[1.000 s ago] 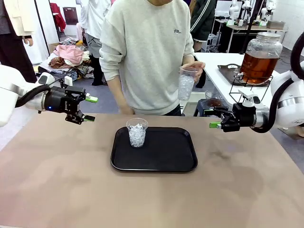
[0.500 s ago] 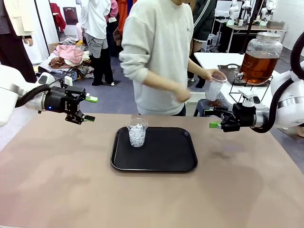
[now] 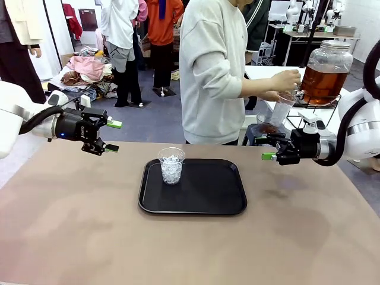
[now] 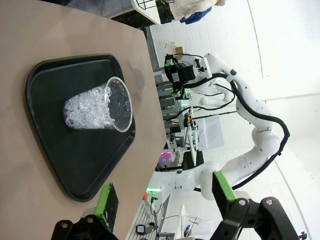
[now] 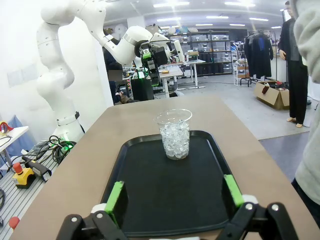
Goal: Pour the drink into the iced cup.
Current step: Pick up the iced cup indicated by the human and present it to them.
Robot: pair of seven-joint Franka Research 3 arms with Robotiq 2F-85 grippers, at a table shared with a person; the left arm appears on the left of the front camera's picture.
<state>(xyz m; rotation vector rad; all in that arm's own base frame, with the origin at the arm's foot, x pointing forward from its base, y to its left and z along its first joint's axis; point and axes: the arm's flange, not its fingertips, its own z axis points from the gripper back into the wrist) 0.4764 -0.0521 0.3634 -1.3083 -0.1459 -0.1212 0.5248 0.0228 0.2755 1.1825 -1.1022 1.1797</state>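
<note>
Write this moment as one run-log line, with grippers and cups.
left gripper: open, empty | right gripper: open, empty | iced cup: upright on tray | second cup: held by person at drink jar

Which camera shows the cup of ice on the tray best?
The right wrist view: the iced cup stands upright near the tray's far edge. The left wrist view shows it sideways; the front view, smaller.

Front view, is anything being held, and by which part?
The person's hand holds a clear cup near its top; left claw and right claw are open, empty.
</note>
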